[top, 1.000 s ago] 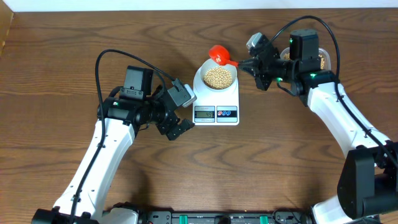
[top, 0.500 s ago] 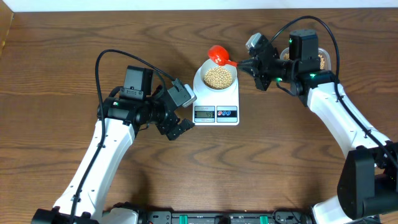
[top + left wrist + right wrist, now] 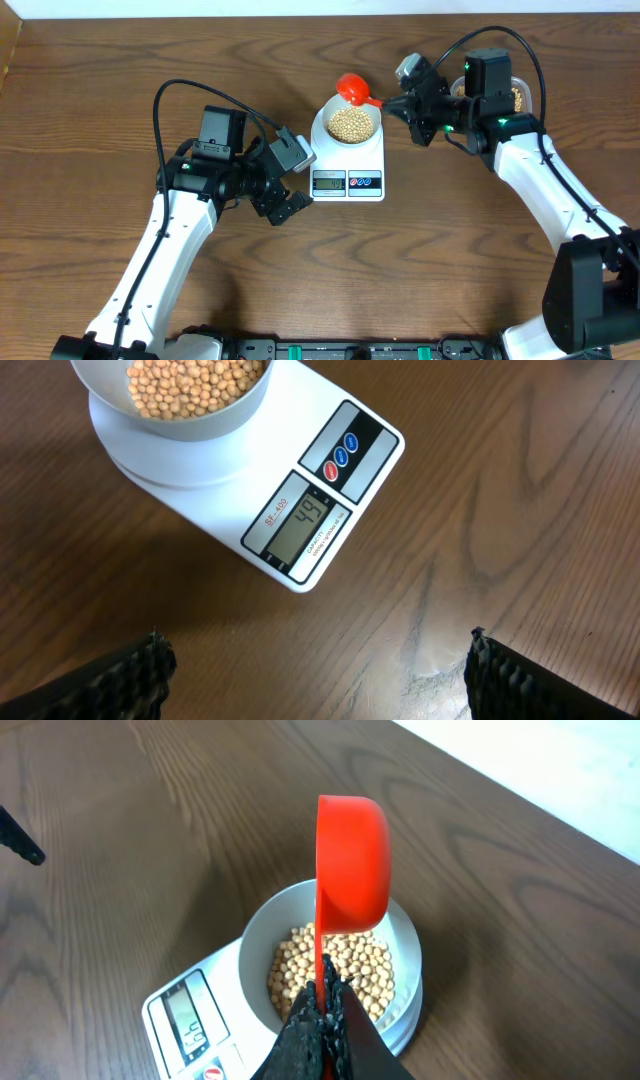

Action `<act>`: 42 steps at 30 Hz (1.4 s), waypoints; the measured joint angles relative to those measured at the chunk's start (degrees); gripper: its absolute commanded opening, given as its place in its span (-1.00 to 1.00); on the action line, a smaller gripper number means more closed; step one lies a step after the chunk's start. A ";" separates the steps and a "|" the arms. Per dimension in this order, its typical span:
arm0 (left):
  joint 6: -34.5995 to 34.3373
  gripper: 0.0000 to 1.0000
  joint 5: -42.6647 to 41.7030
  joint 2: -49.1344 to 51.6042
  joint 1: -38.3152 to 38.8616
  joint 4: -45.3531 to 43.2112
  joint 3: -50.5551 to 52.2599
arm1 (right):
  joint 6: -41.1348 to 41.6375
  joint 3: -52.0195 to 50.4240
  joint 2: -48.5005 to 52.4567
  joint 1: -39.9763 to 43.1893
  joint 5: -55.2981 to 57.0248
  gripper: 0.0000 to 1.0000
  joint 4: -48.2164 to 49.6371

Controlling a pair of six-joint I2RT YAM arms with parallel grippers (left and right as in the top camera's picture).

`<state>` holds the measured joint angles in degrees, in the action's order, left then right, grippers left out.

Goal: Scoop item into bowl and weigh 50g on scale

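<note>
The white bowl (image 3: 348, 124) sits on the white scale (image 3: 348, 165) and holds beige beans (image 3: 351, 123). The scale's display (image 3: 303, 525) reads 49 in the left wrist view, where the bowl (image 3: 180, 422) and beans (image 3: 190, 382) show at the top. My right gripper (image 3: 400, 103) is shut on the handle of a red scoop (image 3: 351, 87), held tipped on its side above the bowl's far rim. In the right wrist view the scoop (image 3: 352, 865) stands over the bowl (image 3: 262, 935), gripper (image 3: 325, 1010) below. My left gripper (image 3: 290, 207) is open and empty, near the scale's display end.
A container with more beans (image 3: 516, 97) sits at the far right behind my right arm, mostly hidden. Bare wooden tabletop (image 3: 400, 260) lies in front of the scale.
</note>
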<state>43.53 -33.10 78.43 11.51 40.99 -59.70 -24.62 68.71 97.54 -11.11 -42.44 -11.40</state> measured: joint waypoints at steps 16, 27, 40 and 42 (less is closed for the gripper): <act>0.00 0.90 0.00 0.00 0.00 0.00 0.00 | 4.15 0.00 -0.02 0.00 0.90 -0.98 -1.31; 0.00 0.90 0.00 0.00 0.00 0.00 0.00 | 9.01 0.00 -0.02 0.13 -2.49 -0.98 -1.38; 0.02 0.90 0.00 0.00 0.00 0.00 0.00 | 11.34 0.00 -0.02 3.80 -4.68 -0.98 -1.38; 0.00 0.90 0.00 0.00 0.00 0.00 0.00 | 11.47 0.00 -0.02 4.33 -4.70 -0.98 -1.38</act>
<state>43.53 -33.10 78.43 11.51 40.99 -59.70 -13.15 68.71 97.51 -6.79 -47.13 -12.78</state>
